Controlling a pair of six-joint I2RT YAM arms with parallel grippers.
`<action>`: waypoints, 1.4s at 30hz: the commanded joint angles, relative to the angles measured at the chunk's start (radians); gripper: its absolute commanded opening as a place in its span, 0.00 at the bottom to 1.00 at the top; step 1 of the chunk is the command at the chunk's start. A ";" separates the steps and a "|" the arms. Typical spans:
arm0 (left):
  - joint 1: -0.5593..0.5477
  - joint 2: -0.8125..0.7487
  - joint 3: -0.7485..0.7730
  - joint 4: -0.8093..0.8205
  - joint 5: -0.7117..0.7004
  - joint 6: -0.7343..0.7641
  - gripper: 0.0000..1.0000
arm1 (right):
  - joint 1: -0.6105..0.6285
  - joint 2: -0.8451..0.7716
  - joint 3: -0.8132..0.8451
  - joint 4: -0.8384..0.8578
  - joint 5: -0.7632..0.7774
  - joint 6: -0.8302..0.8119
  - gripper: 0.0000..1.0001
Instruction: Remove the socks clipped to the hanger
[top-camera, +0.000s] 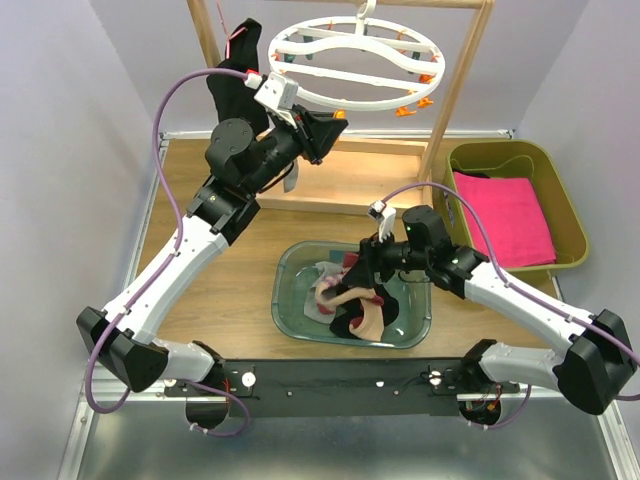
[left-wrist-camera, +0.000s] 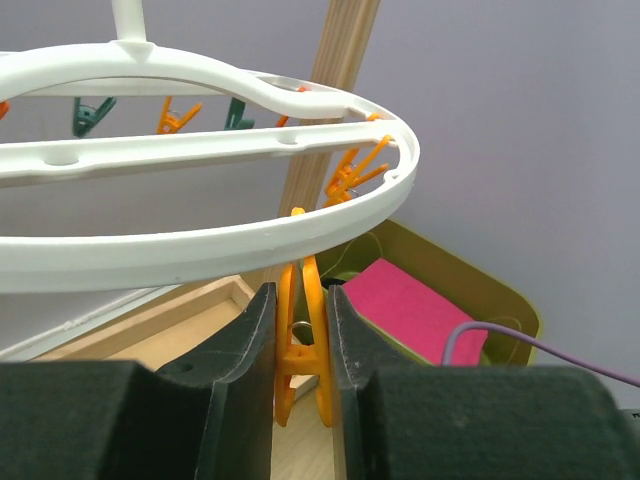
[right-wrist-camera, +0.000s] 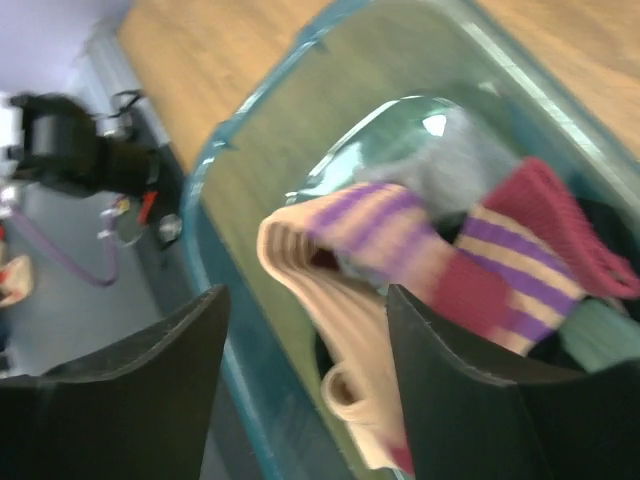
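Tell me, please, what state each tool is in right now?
Left tool: shut on an orange clothes peg of the hanger.
Right tool: open, holding nothing, above the socks in the teal bin.

White round plastic hanger rim (left-wrist-camera: 200, 245) just above left gripper (left-wrist-camera: 300, 291); wooden post (left-wrist-camera: 335, 110) behind; orange plastic peg (left-wrist-camera: 287, 335) fills its gap

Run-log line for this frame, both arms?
left gripper: shut on orange peg under hanger | right gripper: open over teal bin | socks: piled in bin | hanger: no sock seen clipped
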 joint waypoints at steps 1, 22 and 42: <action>-0.031 -0.043 0.000 0.001 0.019 -0.012 0.00 | 0.000 0.014 0.069 -0.023 0.141 -0.035 0.79; -0.062 -0.046 0.015 -0.013 0.033 0.001 0.00 | 0.008 0.595 0.451 0.779 0.218 -0.145 1.00; -0.063 -0.039 0.010 -0.005 0.047 0.007 0.00 | 0.040 0.805 0.677 0.828 0.282 -0.049 0.46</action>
